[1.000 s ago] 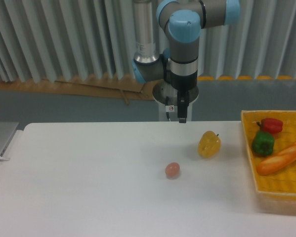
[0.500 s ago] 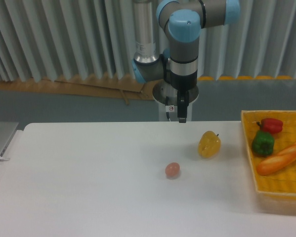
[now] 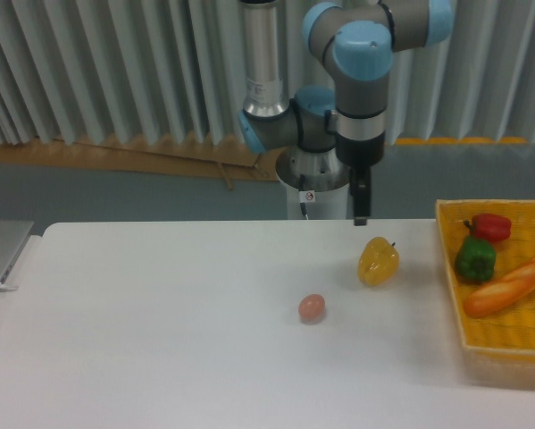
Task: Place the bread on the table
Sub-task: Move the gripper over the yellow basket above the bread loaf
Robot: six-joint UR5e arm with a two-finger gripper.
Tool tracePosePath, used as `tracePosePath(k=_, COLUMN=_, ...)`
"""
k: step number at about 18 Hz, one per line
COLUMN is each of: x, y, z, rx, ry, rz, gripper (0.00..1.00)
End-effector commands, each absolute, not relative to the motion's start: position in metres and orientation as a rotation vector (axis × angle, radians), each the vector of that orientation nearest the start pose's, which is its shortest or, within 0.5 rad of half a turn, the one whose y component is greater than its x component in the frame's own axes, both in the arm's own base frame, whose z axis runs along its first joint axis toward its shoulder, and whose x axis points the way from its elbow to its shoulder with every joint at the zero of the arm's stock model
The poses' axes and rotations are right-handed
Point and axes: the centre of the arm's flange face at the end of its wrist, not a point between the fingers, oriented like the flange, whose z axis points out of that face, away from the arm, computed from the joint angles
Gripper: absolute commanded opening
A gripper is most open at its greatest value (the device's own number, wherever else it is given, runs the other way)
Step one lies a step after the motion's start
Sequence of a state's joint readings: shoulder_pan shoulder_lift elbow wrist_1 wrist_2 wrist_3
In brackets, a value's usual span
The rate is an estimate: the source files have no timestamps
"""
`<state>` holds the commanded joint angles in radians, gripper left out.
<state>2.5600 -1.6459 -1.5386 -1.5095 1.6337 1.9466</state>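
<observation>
My gripper point(image 3: 360, 217) (jaw state unclear) hangs well left of the bread point(image 3: 508, 288), which lies diagonally in the tray point(image 3: 448, 268).

Pale corrugated wall point(image 3: 115, 71), grey floor point(image 3: 115, 197), brown cardboard strip point(image 3: 142, 159)

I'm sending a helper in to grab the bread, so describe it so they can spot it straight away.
Look at the yellow woven tray on the right side of the white table. Inside lies a long slim orange-brown toy baguette, just below a green pepper and a red pepper. It is the only long, stick-shaped thing there.
</observation>
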Motion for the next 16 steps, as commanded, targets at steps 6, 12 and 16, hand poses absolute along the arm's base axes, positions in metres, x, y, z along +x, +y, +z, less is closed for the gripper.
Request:
tracePosePath(k=6, x=-0.431, y=0.371, z=0.434, rx=-2.832, ry=1.495, rz=0.108, gripper=1.0)
tracePosePath(k=12, x=-0.479, y=0.326, z=0.418, rx=-2.781, ry=1.604, rz=0.112, gripper=1.0)
tracePosePath(k=16, x=-0.515, y=0.288, z=0.404, rx=-2.727, ry=1.71, rz=0.121, gripper=1.0)
